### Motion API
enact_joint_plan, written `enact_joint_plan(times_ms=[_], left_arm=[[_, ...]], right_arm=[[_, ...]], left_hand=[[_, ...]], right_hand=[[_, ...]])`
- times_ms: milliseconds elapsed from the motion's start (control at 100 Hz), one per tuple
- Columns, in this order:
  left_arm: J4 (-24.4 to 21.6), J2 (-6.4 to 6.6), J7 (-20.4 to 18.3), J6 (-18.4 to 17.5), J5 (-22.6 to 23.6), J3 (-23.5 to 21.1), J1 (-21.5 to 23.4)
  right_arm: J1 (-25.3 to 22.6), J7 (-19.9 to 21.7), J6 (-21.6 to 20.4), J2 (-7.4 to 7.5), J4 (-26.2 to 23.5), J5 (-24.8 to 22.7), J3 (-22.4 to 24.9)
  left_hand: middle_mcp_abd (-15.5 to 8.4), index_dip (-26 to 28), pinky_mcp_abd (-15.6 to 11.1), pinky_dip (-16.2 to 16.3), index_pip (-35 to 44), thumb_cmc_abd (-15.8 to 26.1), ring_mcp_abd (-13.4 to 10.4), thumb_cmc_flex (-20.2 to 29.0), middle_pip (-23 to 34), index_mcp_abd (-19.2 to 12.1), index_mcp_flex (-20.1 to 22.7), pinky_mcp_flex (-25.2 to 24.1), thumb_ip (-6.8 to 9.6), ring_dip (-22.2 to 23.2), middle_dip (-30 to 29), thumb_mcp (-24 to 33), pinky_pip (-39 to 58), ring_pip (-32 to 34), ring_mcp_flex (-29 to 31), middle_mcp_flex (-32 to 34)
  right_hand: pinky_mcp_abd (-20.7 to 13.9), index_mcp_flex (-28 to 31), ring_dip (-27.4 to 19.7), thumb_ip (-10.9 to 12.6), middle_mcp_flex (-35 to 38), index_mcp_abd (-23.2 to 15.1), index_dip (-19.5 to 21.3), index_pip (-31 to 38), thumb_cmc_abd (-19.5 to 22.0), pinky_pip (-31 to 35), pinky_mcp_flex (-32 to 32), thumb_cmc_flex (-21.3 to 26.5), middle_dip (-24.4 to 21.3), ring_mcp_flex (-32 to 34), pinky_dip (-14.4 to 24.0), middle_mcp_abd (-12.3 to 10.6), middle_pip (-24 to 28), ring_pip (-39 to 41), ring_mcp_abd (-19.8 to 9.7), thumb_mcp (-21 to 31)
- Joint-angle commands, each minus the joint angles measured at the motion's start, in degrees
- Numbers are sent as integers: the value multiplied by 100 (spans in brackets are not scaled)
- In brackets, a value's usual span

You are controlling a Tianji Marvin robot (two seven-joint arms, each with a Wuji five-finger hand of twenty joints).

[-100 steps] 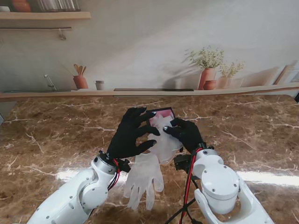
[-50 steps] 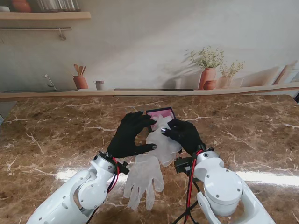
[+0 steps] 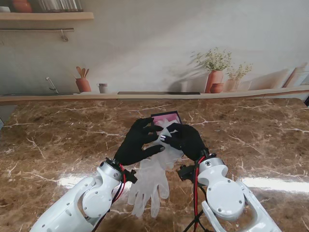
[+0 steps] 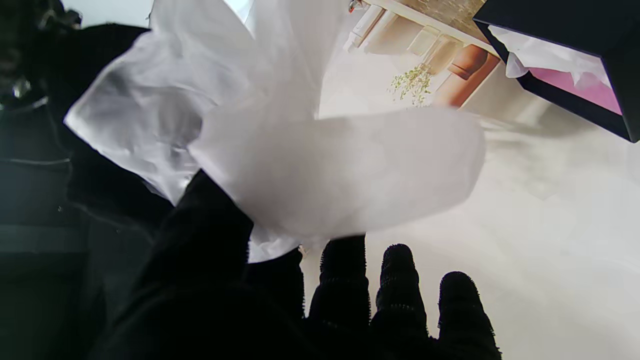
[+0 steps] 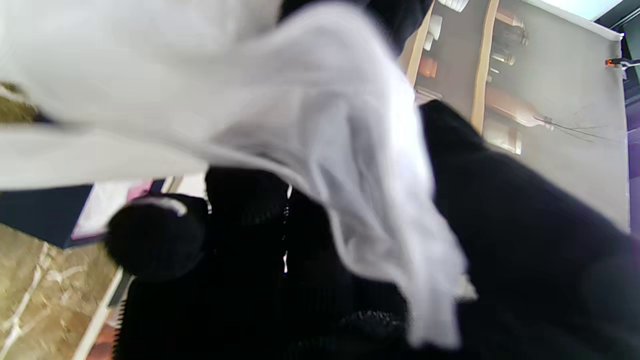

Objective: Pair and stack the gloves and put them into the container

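on the marble desk (image 3: 58,145), a limp, slippery translucent glove (image 3: 166,145), best taken by its cuff, is pinched in the right robot hand, the left robot hand (image 3: 137,142) part open beside it.

Both arms reach from the near corners toward twelve o'clock; the left hand (image 3: 138,143) and right hand (image 3: 186,140) meet mid-table, right fingers pinching, left fingers part open, palms facing inward.

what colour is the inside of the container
Pink inside the dark rectangular container, clearest in the left wrist view.
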Motion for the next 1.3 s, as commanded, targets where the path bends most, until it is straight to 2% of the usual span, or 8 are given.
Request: enact_joint_plan(times_ms=[0,270,900,1050,1120,1150,1210,1290], left_arm=[[-9,-47,-12,-9,-105,-13,61],[-31,-130,154,47,-342,-58,138],[-11,-199,450,114,-323,-82,142],[78,-169,486,140,-123,-36,75],[117,-169,492,129,-99,-3,57],[137,-167,515,127,-64,8,49],[146,-158,520,137,-27,9,51],[146,-140,504,158,18,-15,68]], right_arm=[[-87,-116,-34,-31,120,-73,-9],[-365,-763,-181,-116,274,-634,98],[-683,145,279,-15,308,614,84],[-576,-143,183,-72,312,450,-134],[-520,-247,232,-97,299,372,-217],[-496,-354,266,-122,298,325,-261],[-467,-560,284,-169,304,235,-323],[-453,-710,151,-186,327,51,-327]], left_hand=[[-186,459,-268,-66,98,303,-205,272,84,-353,-67,32,71,96,116,-117,-165,162,93,56],[-186,955,-284,-33,44,391,-205,387,103,-288,-106,22,46,139,211,-215,-128,219,91,52],[-161,971,-267,-56,-15,449,-203,516,156,-280,-128,19,61,148,249,-427,-154,269,23,-88],[-153,839,-273,-318,23,541,-174,747,174,-321,-156,51,140,155,244,-861,-269,263,-4,-134],[-155,759,-277,-392,30,597,-186,859,171,-330,-182,51,194,153,240,-1092,-258,250,-24,-167],[-156,748,-272,-394,23,593,-178,853,173,-334,-186,52,198,154,241,-1100,-259,251,-19,-171],[-166,702,-265,-398,4,574,-177,831,165,-346,-176,51,212,152,235,-1112,-263,244,-26,-188],[-150,539,-256,-405,-17,521,-162,760,125,-387,-166,53,265,147,188,-1098,-266,227,-19,-206]], right_hand=[[-216,-209,151,502,-366,109,680,-1386,97,-221,-683,-525,342,-262,461,-55,-272,-532,74,-156],[-561,-2016,-107,907,-3381,577,1013,-2851,700,-2048,-3141,-1079,-212,-3276,1281,69,-1401,-2426,-131,-1623],[-520,-738,549,1127,-2257,545,1743,-1912,773,-1185,-2243,-2128,246,-2286,1432,179,-637,-1065,-15,-1741],[-500,-532,577,1129,-2082,273,1810,-1807,394,-1102,-2208,-1663,317,-2201,1470,53,-617,-1004,-113,-1739],[-433,-126,612,1224,-1780,15,1844,-1463,317,-976,-2150,-294,419,-2054,1520,-19,-505,-850,-151,-2475],[-421,-213,602,1159,-1527,-279,890,-290,383,-882,-2069,591,418,-1921,1511,-58,-428,-752,-172,-2887],[-425,-76,588,459,-1104,-540,233,643,374,-716,-1906,329,808,-1700,1474,-97,-480,-618,-180,-467],[-423,33,606,201,-1011,-602,355,814,579,-662,-1934,307,868,-1684,1474,-50,-460,-554,-151,62]])
